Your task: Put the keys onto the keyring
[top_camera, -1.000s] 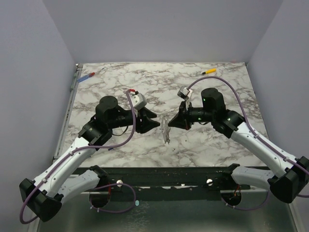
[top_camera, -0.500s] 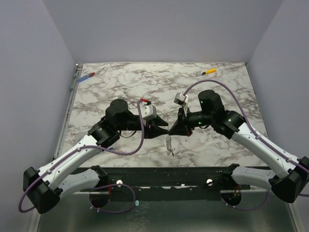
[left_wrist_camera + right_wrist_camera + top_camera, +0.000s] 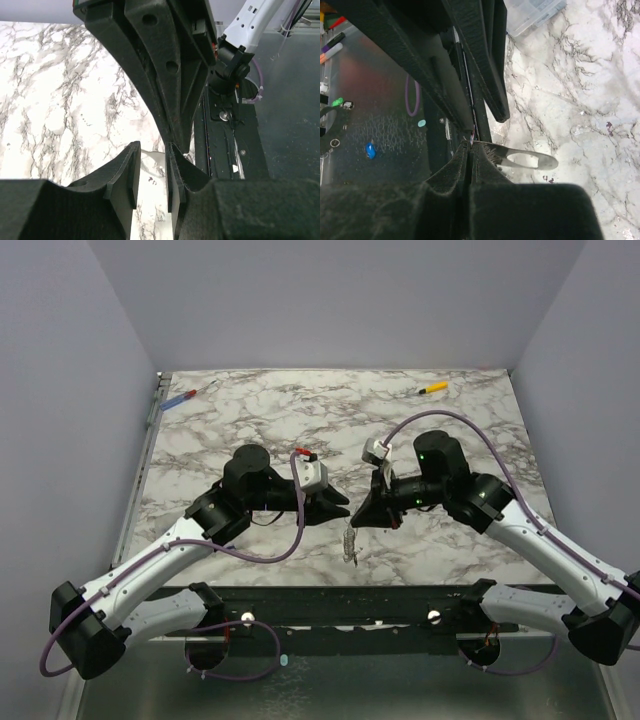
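The keys point(image 3: 349, 543) were already hanging over the desk point(image 3: 250, 430) a second ago, and they are still dangled well above its marble-patterned top, pinched by the clenched right end effector point(image 3: 361, 520). In the right wrist view one key is seen jutting from its fingertips. The left end effector point(image 3: 341, 509) has been brought in close beside it, its jaws narrowed but parted, with nothing gripped. The keyring cannot be made out. A two-handed threading hold is judged to be in preparation. The desk is enclosed by plain pale lilac walls point(image 3: 330, 300), and a yellow-handled tool point(image 3: 433, 388) and a blue-and-red tool point(image 3: 180, 398) are left at the far edge.
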You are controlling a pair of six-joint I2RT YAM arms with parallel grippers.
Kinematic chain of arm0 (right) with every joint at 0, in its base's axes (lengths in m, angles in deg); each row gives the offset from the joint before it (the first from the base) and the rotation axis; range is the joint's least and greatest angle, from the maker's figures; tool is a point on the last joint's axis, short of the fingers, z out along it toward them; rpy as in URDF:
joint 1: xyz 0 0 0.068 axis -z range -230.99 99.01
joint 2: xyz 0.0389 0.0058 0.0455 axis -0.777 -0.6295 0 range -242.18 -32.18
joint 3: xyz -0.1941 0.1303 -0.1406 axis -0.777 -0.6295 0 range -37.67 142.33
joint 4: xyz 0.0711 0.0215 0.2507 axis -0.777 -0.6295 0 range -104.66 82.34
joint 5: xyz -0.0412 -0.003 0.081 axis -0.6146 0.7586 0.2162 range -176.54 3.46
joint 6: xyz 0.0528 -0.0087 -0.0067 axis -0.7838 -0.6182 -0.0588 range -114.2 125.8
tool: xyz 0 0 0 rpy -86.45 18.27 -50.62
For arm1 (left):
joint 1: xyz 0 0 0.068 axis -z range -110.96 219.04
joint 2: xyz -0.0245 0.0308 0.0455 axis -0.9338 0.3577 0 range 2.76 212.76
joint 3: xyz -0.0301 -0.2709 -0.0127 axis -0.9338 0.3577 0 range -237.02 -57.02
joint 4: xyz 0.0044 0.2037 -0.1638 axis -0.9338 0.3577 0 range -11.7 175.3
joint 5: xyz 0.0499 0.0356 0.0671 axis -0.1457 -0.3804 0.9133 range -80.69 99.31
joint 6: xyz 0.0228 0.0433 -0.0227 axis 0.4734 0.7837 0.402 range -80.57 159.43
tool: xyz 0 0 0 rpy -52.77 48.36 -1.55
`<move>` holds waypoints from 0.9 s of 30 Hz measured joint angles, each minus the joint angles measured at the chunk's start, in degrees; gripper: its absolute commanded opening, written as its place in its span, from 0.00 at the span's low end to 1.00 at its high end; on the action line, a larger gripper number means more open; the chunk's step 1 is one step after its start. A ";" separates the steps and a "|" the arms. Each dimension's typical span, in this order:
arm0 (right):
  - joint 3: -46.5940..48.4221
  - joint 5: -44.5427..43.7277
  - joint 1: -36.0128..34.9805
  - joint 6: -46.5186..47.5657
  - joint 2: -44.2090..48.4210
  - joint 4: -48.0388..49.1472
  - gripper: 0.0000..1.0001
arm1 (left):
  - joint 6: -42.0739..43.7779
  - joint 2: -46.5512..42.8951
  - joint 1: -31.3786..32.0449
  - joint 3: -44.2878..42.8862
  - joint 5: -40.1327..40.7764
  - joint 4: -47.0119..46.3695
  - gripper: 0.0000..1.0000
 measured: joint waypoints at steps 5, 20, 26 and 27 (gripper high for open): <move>0.00 0.00 -0.20 0.35 0.70 -0.39 0.01 | 1.07 0.39 0.00 0.00 -0.39 1.16 0.31; 0.00 -0.02 -0.63 0.35 1.01 -2.14 0.01 | 0.85 1.29 0.00 0.00 -4.39 1.38 0.32; 0.00 -0.04 -0.79 0.35 1.03 -2.29 0.01 | 0.72 1.29 0.00 0.00 -5.31 1.79 0.34; 0.00 -0.04 -0.79 0.35 1.03 -2.29 0.01 | 0.70 1.29 0.00 0.00 -5.44 1.88 0.34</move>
